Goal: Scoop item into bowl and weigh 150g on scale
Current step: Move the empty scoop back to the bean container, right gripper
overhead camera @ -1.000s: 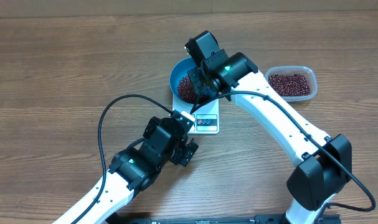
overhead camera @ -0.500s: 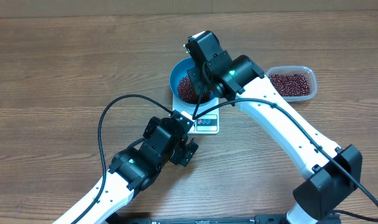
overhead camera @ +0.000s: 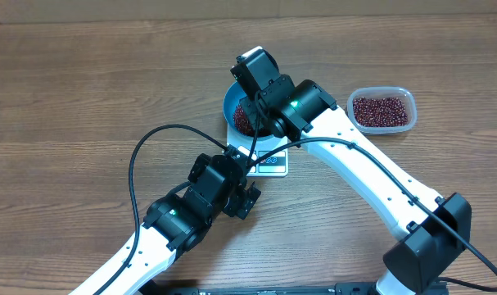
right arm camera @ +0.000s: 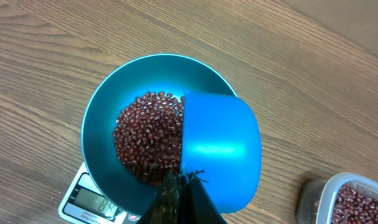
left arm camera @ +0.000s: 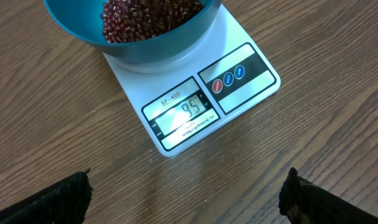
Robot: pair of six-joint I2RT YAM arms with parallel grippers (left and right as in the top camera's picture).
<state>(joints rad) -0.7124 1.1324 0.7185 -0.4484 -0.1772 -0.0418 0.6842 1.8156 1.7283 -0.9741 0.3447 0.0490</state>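
The blue bowl [overhead camera: 229, 104] stands on the white scale [overhead camera: 274, 161] and holds a heap of red-brown beans [right arm camera: 145, 134]. My right gripper [right arm camera: 184, 186] is shut on the handle of a small blue scoop [right arm camera: 220, 143]. The scoop is tipped over, its rounded back up, above the bowl's [right arm camera: 101, 112] right rim. In the overhead view the right gripper [overhead camera: 260, 115] hangs over the bowl and hides the scoop. My left gripper [left arm camera: 187, 190] stands wide open with nothing in it, low over the table in front of the scale's [left arm camera: 238, 93] lit display.
A clear plastic tub [overhead camera: 383, 111] of more beans sits to the right of the bowl, with its corner [right arm camera: 350, 199] in the right wrist view. A black cable [overhead camera: 142, 156] loops left of the left arm. Bare wooden table lies all round.
My right gripper has risen and turned a little over the bowl. The left arm has not moved.
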